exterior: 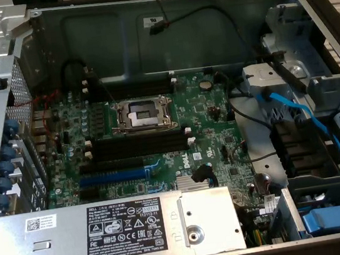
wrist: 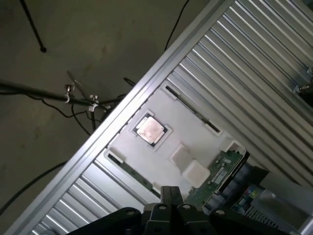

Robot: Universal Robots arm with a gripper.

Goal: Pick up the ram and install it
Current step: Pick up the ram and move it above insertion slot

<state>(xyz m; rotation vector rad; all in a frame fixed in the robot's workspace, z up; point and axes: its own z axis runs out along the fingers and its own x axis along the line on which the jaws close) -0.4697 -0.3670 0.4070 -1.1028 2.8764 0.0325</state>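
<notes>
1. The gripper [wrist: 169,190] hangs high over the table [wrist: 254,73] with its fingers pinched right together and nothing between them.
2. The ram [wrist: 220,171] is a thin dark strip. It sits along one edge of a white tray [wrist: 161,110] in the wrist view, clear of the fingers.
3. On the same tray there's a square silver processor chip [wrist: 150,130] and a couple of pale blocks [wrist: 195,172]. Thin dark strips run along two of its edges; the ram is one of those.
4. The surface is ribbed aluminium, long grooves running edge to edge. Past its rim is a dull grey floor [wrist: 98,39] with black cables [wrist: 29,183] trailing over it.
5. In the exterior view, the open computer case [exterior: 173,13] sits on the same ribbed metal. Inside is a green motherboard [exterior: 206,116] with an empty processor socket [exterior: 141,114], long black slots [exterior: 139,145] just below it and a blue slot [exterior: 112,177] below those.
6. A metal power supply [exterior: 108,231] with a label fills the near edge, and blue cables [exterior: 301,115] loop on the exterior view's right.
</notes>
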